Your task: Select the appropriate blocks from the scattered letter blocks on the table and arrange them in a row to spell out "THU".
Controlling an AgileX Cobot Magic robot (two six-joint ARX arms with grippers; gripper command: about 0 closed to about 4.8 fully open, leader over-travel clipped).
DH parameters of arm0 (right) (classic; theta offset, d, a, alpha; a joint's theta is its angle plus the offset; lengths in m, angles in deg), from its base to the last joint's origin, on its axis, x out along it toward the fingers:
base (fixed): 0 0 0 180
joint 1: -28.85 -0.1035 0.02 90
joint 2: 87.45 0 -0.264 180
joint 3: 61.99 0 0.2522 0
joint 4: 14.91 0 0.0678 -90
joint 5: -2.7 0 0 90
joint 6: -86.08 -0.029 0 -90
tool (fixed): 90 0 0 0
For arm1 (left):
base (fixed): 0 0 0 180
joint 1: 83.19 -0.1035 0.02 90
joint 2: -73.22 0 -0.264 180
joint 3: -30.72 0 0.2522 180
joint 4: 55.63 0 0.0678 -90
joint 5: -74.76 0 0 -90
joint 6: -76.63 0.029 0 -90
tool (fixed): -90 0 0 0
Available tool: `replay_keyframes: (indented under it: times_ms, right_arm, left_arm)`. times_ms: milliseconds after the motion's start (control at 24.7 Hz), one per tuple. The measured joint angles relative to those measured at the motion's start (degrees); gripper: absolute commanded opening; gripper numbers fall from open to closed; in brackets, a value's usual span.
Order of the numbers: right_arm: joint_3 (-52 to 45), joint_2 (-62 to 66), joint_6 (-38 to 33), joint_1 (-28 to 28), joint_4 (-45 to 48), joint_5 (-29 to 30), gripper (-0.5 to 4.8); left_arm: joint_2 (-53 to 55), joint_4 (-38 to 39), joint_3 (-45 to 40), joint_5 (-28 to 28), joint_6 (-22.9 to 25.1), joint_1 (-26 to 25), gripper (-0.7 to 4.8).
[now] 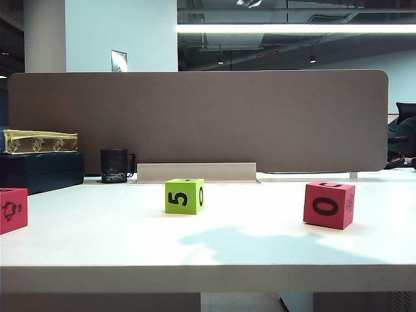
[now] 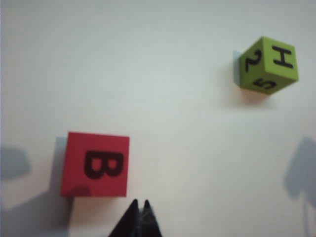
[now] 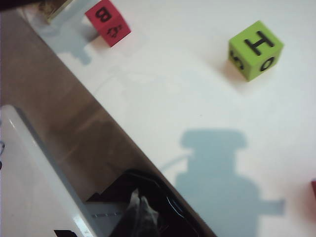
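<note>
A black mug (image 1: pixel 114 166) stands upright at the back left of the scene, its handle turned to the right in the exterior view. Just right of it, a pale beige strip (image 1: pixel 196 172) lies along the foot of the tan-brown divider panel (image 1: pixel 195 117). At the far left, a dark blue case (image 1: pixel 40 171) carries a yellow-edged box (image 1: pixel 40 142) on top. Behind the panel rise a white wall (image 1: pixel 120 36) and a dark ceiling with 1 long strip light (image 1: pixel 296 28). A black object (image 1: pixel 403 133) shows at the right edge, too cropped to identify.
</note>
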Motion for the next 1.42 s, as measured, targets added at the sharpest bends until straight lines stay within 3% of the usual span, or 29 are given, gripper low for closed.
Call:
replay_keyframes:
  times_ms: [406,689,811,933,1176,1257,1420]
  right_arm:
    - [2.8,0.6,0.7,-1.1,0.9,-0.4,-0.05]
    - [2.9,0.6,0.9,-1.4,0.4,-0.4,-0.05]
    - [2.9,0.6,0.9,-1.4,-0.4,-0.4,-0.05]
    - [2.9,0.6,0.9,-1.4,-1.3,-0.4,-0.05]
    - [2.9,0.6,1.0,-1.4,-1.3,-0.4,-0.05]
    - [2.9,0.6,1.0,-1.4,-1.4,-0.4,-0.05]
    - [2.9,0.6,1.1,-1.4,-1.4,-0.4,-0.05]
  left_arm:
    - [12.5,4.9,6.7,-3.4,2.0,0.0,-0.05]
    - [13.9,6.8,7.8,-6.4,3.2,-0.2,-0.05]
    - [14.0,8.0,7.9,-2.7,2.8,-2.5,-0.05]
    - [14.0,8.4,7.9,7.6,1.4,-7.1,-0.05]
    - [14.0,7.5,7.9,16.9,-2.8,-15.2,-0.05]
    - [14.2,6.9,7.9,17.3,-4.2,-19.1,-0.05]
    - [14.3,7.6,7.9,17.2,-4.4,-21.8,-0.06]
